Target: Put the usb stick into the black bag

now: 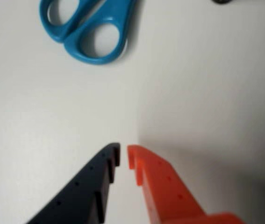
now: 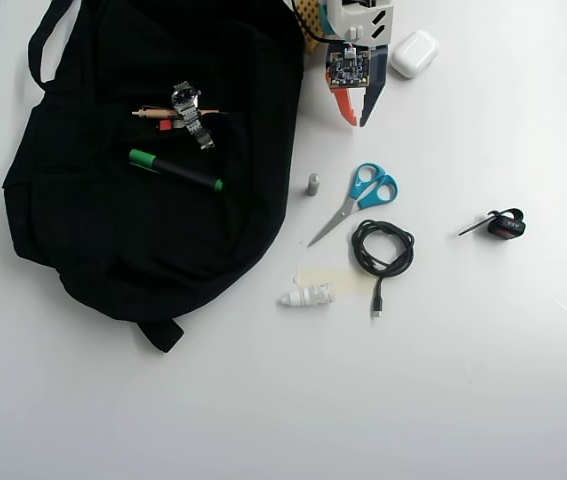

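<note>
The black bag (image 2: 113, 230) lies flat at the left of the overhead view. On its upper part, a tiny red usb stick (image 2: 164, 125) rests beside a wristwatch (image 2: 191, 112), a thin wooden stick and a green-and-black marker (image 2: 176, 171). My gripper (image 2: 356, 120) hangs near the top edge, just right of the bag, pointing down the picture. In the wrist view its dark blue and orange fingers meet over bare white table at the gripper (image 1: 124, 156), only a thin slit apart, with nothing between them. The usb stick and the bag are out of the wrist view.
Blue-handled scissors (image 2: 358, 200) (image 1: 90, 28) lie below the gripper, a small grey cylinder (image 2: 313, 185) to their left. A coiled black cable (image 2: 383, 250), a white ribbed piece (image 2: 308, 296), a black-and-red clip (image 2: 506, 225) and a white earbud case (image 2: 413, 53) sit around.
</note>
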